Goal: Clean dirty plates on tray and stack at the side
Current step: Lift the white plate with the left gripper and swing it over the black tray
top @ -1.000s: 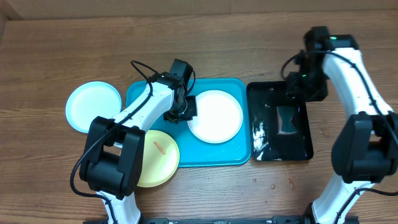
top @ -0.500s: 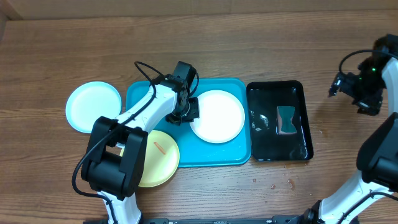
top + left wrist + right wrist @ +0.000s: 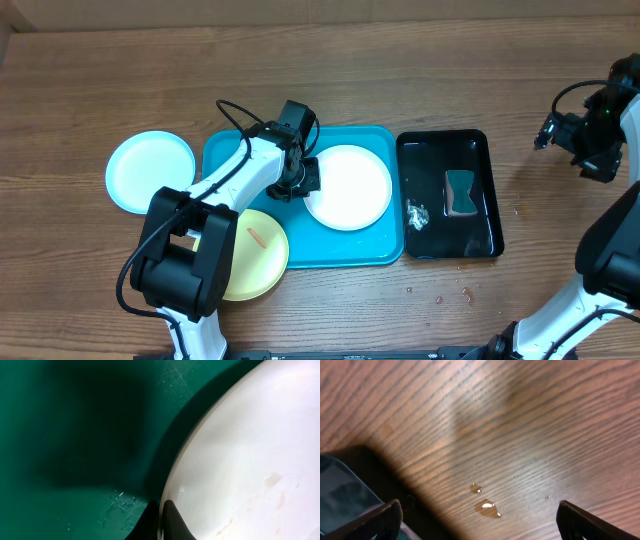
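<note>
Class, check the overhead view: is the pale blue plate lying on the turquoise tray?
No, the pale blue plate lies on the wooden table, just left of the tray and outside its rim.

Brown wood-grain table, scattered droplets

first plate on tray, right half. second plate on table, left of tray. third plate overlaps tray's front-left corner. narrow tray just right, sponge in it.
</note>
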Controlling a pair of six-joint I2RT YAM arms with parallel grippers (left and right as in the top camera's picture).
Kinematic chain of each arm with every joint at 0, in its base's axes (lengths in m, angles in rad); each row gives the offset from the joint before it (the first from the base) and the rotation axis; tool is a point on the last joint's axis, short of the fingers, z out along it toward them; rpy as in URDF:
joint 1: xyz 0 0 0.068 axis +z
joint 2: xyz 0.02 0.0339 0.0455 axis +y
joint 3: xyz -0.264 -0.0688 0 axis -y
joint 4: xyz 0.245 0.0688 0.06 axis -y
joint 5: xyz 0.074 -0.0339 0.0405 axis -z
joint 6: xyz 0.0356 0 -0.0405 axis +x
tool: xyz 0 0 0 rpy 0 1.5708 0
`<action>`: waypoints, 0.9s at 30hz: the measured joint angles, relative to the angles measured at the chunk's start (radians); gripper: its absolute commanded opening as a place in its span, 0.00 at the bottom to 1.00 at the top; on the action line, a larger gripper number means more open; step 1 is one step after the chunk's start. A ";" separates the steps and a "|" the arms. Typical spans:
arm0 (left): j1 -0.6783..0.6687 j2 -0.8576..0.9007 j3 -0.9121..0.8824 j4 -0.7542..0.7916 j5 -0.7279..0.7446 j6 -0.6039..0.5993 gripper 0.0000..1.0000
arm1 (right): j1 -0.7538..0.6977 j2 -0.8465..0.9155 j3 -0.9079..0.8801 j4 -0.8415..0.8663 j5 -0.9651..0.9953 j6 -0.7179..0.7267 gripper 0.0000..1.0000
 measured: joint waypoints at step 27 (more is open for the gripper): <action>0.044 0.001 0.400 -0.066 0.230 0.128 0.04 | 0.000 0.000 0.000 0.076 0.000 0.000 1.00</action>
